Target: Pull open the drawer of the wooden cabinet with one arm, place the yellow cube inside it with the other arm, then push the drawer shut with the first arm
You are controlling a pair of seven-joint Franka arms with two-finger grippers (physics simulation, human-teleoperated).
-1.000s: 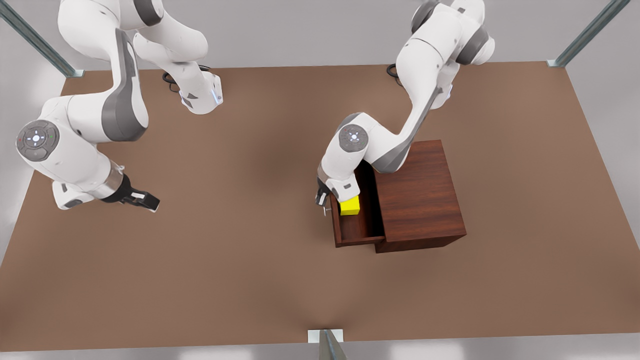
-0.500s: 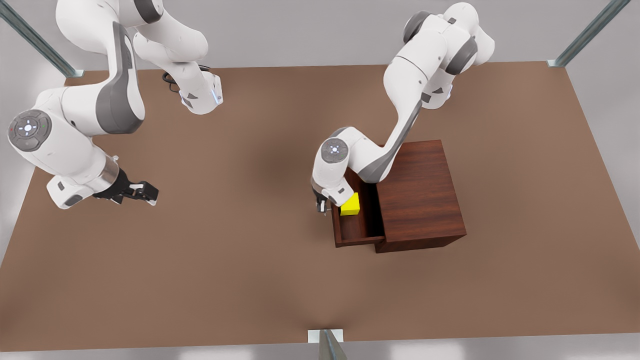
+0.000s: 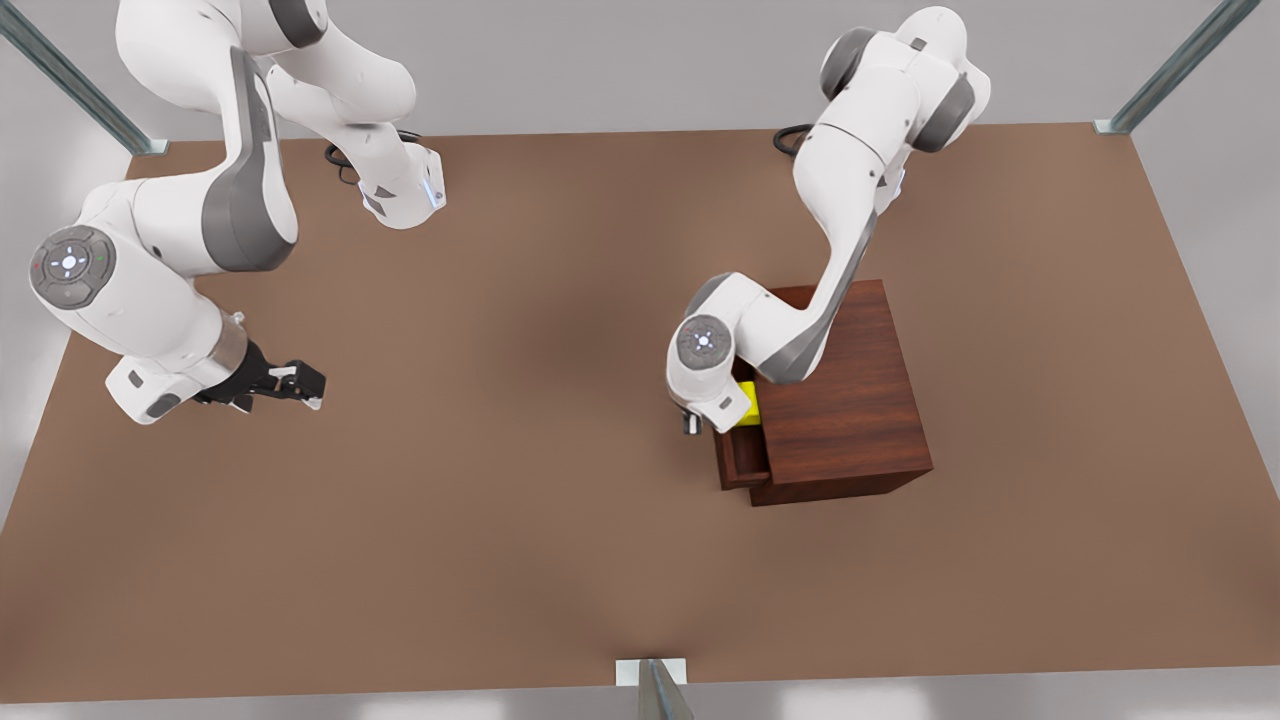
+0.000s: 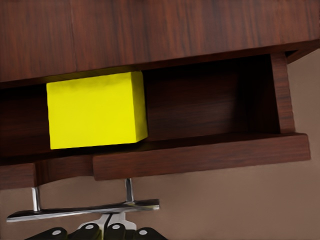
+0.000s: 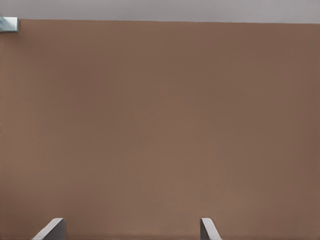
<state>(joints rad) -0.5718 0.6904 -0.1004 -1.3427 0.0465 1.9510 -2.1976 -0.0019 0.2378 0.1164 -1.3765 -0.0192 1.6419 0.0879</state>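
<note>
Two arms are seen over the brown tabletop (image 3: 520,560): the left tool (image 3: 690,424) is set against the front of the drawer (image 3: 738,462), and the right tool (image 3: 298,385) hangs apart at the front view's left, waiting. In the left wrist view the left tool's fingertips (image 4: 116,232) are bunched together just behind the silver bar handle (image 4: 82,210); whether the bar is clamped or merely pressed cannot be told. The right tool is released, its fingers (image 5: 52,230) spread over bare tabletop. The yellow cube (image 4: 96,110) sits inside the drawer, partly under the top of the wooden cabinet (image 3: 845,400), and the drawer stands only a little way out. The push is judged nearly finished. The drawer is judged stiff and sliding on a straight track, best pressed squarely on the front panel or handle so that it does not skew. The cube looks light and rigid and may slide a little. Nothing stands in the drawer's way; the cube appears to clear the opening.
</note>
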